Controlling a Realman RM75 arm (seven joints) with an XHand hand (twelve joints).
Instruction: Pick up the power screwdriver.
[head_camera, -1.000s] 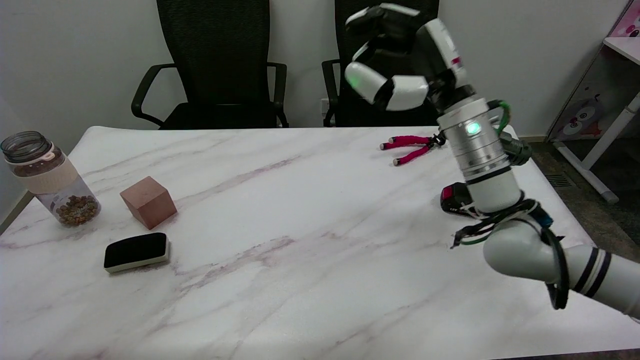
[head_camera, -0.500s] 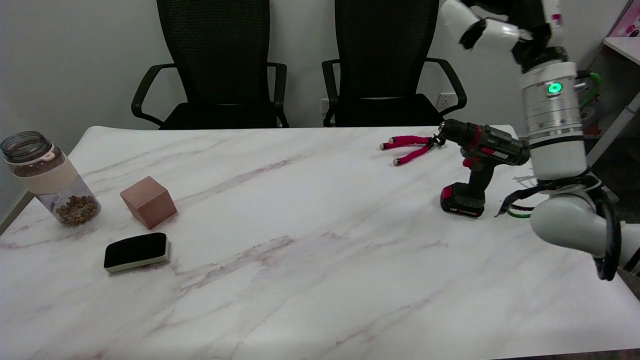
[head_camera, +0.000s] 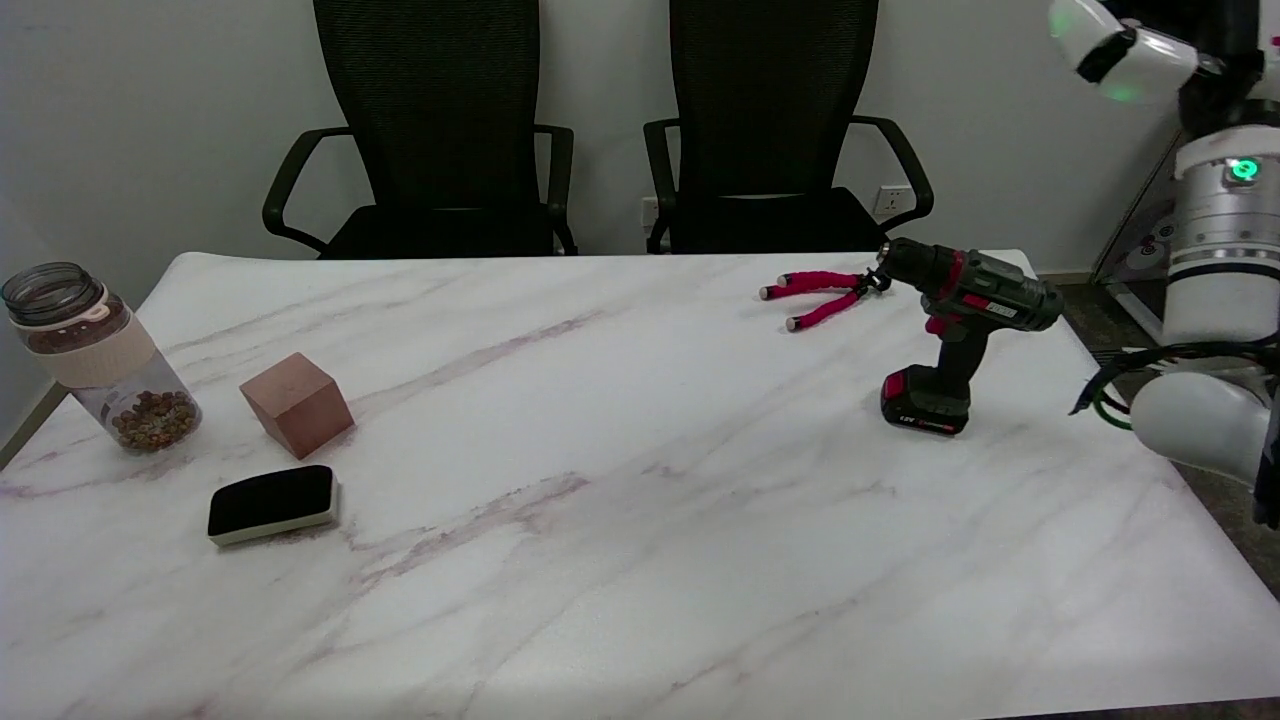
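1. Standing upright on its battery base, the power screwdriver (head_camera: 958, 325) is sitting near the right end of the table (head_camera: 600, 480), its chuck just beside a pink-legged tripod (head_camera: 822, 296).
2. Hovering at the upper right corner, well apart from it, the right hand (head_camera: 1135, 50) is largely cropped; whether its fingers are spread or curled I cannot tell.

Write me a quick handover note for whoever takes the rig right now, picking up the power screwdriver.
Right hand: high at the upper right edge, mostly out of frame, holding nothing that shows; grip state unclear.
Black-and-red power screwdriver: upright on its battery base at the right of the white marble table, nose beside a pink-legged mini tripod.
Done: nothing, the tool is untouched.
Left: bring the hand down, grip the handle, lift.
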